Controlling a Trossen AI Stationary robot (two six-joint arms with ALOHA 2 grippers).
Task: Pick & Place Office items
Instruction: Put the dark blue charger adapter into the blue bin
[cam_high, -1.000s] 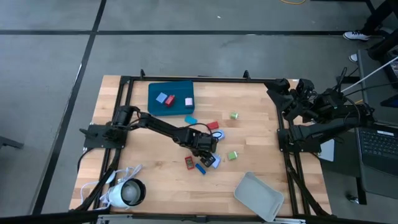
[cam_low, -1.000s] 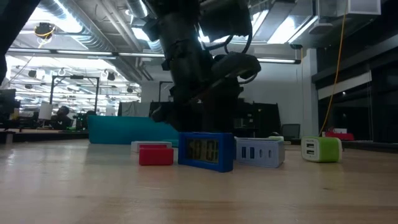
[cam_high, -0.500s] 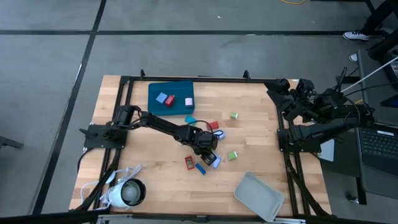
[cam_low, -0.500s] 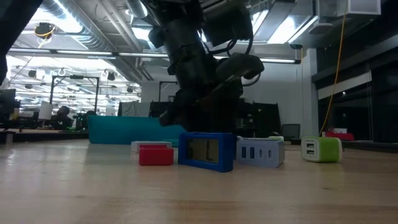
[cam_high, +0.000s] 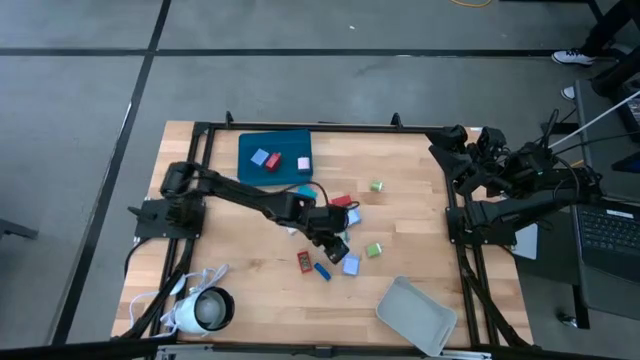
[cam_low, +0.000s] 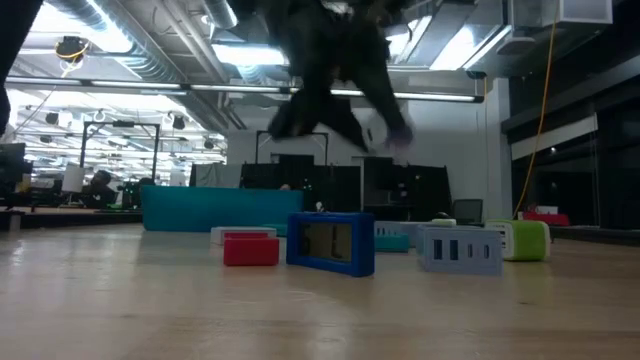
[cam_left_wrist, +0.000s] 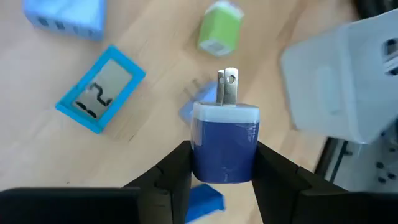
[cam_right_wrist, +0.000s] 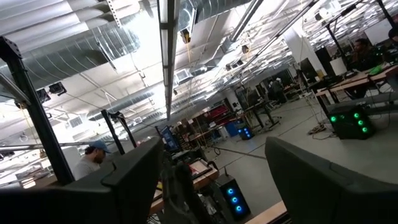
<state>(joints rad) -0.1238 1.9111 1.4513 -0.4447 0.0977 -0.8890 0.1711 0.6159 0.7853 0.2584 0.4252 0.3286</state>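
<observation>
My left gripper (cam_left_wrist: 224, 171) hangs over the middle of the table (cam_high: 333, 243), shut on a dark blue block with a white cap and two metal prongs (cam_left_wrist: 224, 140). Under it on the wood lie a blue framed piece with a display (cam_left_wrist: 99, 87), a light blue block (cam_high: 350, 264), a green block (cam_left_wrist: 219, 34) and a red block (cam_high: 304, 261). Farther off lie a red piece (cam_high: 343, 201), another green one (cam_high: 376, 186) and a light blue one (cam_high: 305, 191). Three pieces lie in the teal tray (cam_high: 275, 172). My right gripper (cam_right_wrist: 230, 186) is open, parked at the table's right edge (cam_high: 480, 165). My left gripper pinches the dark blue block's body (cam_left_wrist: 222, 163) between its two fingers (cam_left_wrist: 177, 171), one on each opposite side. It comes from above, pointing down. The white capped end with the prongs (cam_left_wrist: 227, 87) sticks out past the fingers. The block is lifted clear of the table.
A grey tray (cam_high: 415, 315) sits slanted near the table's near right corner. A white round corded device (cam_high: 200, 310) lies at the near left corner. A dark frame (cam_high: 205, 130) runs round the tabletop. Bare wood shows left of the scattered pieces.
My left gripper has risen from the cluster of pieces, carrying the dark blue block up off the table. The light blue block beside the blue framed piece has slid a short way toward the table's right and near edges.
</observation>
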